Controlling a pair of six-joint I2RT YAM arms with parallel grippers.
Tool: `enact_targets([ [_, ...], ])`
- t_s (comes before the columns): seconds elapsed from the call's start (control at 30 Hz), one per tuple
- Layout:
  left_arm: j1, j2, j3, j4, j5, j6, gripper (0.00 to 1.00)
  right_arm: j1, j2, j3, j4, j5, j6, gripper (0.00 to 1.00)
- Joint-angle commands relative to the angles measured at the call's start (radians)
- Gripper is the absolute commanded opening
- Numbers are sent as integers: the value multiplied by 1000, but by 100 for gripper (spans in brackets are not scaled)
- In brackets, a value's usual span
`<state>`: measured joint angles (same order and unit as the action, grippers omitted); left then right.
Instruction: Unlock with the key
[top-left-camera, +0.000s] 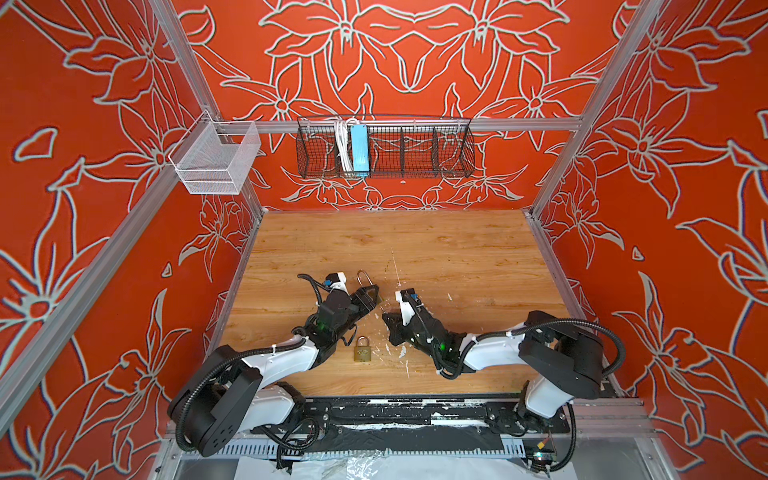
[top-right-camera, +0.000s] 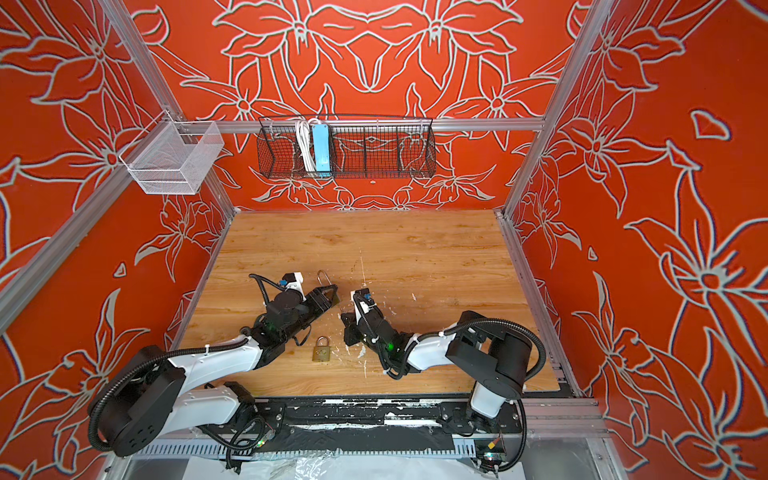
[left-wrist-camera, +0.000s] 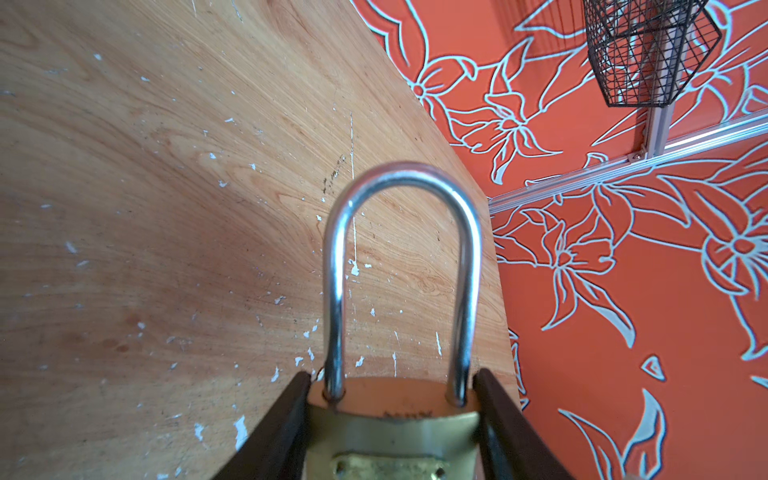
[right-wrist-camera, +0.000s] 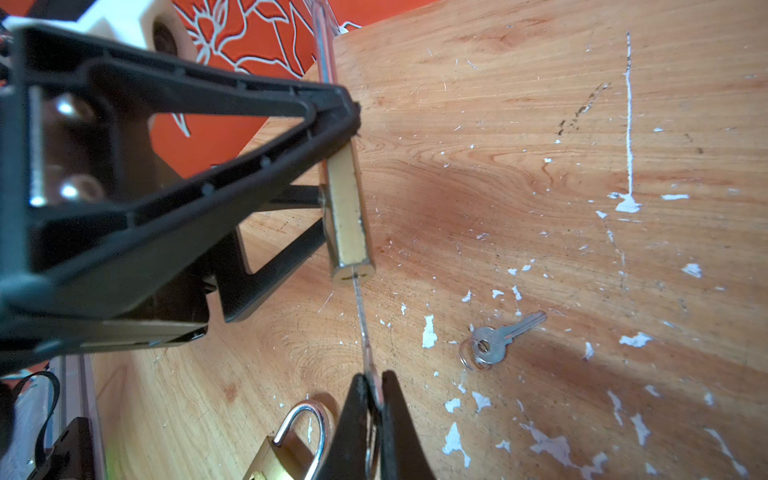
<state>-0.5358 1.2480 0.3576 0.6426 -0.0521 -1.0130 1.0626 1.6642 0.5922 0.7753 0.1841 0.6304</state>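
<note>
A brass padlock (left-wrist-camera: 390, 432) with a silver shackle (left-wrist-camera: 338, 270) hangs above the wooden table, and my left gripper (left-wrist-camera: 392, 374) is shut on its body from both sides. Both shackle legs sit in the body. In both top views the padlock (top-left-camera: 375, 297) juts from the left gripper (top-left-camera: 371, 294) near the table's middle. My right gripper (right-wrist-camera: 374, 380) is shut on a thin key (right-wrist-camera: 362, 324), seen edge-on. The key's blade runs up to the keyhole slot in the bottom face of the held padlock (right-wrist-camera: 347, 216). The right gripper (top-left-camera: 384, 318) sits just in front of and to the right of the padlock.
A second brass padlock (top-left-camera: 363, 348) lies on the table (top-left-camera: 457, 257) between the two arms, near the front. A loose silver key (right-wrist-camera: 498, 338) on a small ring lies on the wood beside the right gripper. A black wire basket (top-left-camera: 415, 153) hangs on the back rail and a white mesh basket (top-left-camera: 216, 166) on the left wall.
</note>
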Motion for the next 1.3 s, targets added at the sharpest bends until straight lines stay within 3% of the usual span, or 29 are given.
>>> enact_targets([
  [0.0, 5, -33, 20, 72, -17, -6, 0, 7, 11, 28, 22, 6, 18, 0],
  [0.7, 5, -9, 28, 98, 37, -6, 0, 5, 8, 84, -47, 103, 11, 0],
  [1.27, 5, 56, 29, 137, 97, 50, 0, -25, 4, 140, -33, 68, -22, 0],
])
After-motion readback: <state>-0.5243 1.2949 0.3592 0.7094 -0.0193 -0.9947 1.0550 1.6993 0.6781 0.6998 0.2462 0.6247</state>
